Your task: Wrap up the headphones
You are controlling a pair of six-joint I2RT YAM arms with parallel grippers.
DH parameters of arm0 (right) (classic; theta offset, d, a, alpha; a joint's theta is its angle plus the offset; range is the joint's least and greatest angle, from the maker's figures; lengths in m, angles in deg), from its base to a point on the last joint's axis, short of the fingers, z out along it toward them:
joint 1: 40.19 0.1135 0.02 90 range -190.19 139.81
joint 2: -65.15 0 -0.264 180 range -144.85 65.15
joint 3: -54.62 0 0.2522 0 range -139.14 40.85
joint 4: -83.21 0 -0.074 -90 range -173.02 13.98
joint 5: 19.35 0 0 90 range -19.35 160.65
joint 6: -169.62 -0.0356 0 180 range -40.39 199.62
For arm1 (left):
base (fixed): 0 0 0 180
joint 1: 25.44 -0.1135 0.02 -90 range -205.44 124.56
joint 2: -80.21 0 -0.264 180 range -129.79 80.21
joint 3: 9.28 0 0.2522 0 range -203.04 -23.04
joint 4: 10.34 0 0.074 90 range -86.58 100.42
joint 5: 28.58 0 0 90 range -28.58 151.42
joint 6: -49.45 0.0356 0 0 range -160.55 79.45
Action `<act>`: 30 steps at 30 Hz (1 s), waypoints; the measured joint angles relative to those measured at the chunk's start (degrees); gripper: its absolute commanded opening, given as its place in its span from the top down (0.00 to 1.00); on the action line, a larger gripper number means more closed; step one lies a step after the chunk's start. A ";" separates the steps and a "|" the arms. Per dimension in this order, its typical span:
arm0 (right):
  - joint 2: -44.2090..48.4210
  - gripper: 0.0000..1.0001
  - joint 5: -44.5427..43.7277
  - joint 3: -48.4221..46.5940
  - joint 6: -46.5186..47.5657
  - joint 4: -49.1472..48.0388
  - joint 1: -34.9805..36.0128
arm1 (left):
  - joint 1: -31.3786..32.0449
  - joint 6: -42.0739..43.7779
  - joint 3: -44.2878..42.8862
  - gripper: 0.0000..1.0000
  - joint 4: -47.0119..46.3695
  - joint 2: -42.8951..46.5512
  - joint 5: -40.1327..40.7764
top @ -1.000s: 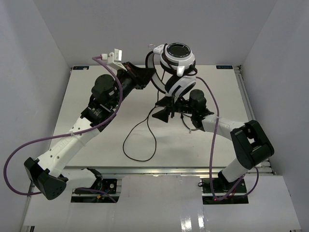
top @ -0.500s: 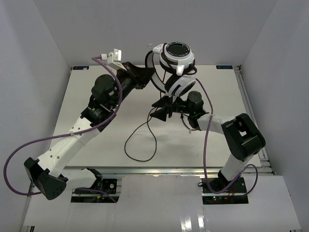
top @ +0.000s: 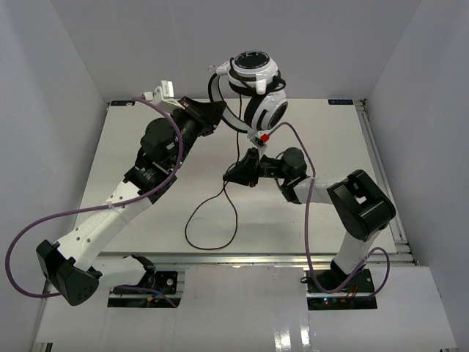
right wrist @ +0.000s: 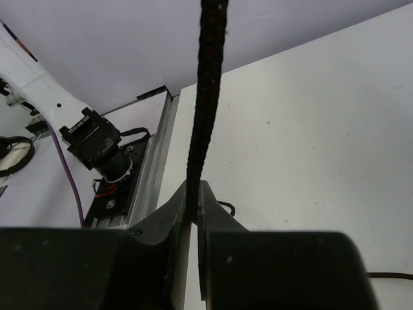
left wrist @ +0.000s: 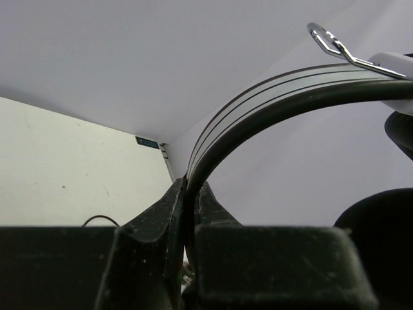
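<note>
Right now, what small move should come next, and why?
Probably the right tool should lift the cord it pinches and swing it around the headphones. The left tool holds them aloft by the headband, and slack cord lies looped on the table.

headphones above table rear | cord looped on table, centre-front

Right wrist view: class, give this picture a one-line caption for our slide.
Right end effector shut on the black headphone cord, which runs straight up out of frame above the white table.
</note>
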 measured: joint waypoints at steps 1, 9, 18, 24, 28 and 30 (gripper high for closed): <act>1.25 0.92 -0.19 0.47 1.88 1.48 -0.02 | 0.06 0.13 -0.15 1.00 0.71 0.04 1.66; 23.39 0.92 -4.83 0.79 31.19 36.10 0.50 | -0.71 7.78 -0.93 1.00 4.78 -0.12 22.27; 28.77 0.92 -21.77 -12.28 59.81 74.18 6.83 | -1.92 16.94 -2.43 1.00 3.55 -7.47 31.29; 30.47 0.92 -38.93 -13.11 72.77 84.57 7.58 | -1.88 25.70 -0.88 1.00 4.54 -9.31 32.10; 30.75 0.92 -48.45 -15.47 79.19 86.23 7.79 | -1.90 29.30 1.00 1.00 5.22 -9.30 32.34; 30.75 0.92 -52.31 -16.69 81.75 86.11 8.01 | -1.90 30.30 1.52 1.00 6.68 -9.61 32.23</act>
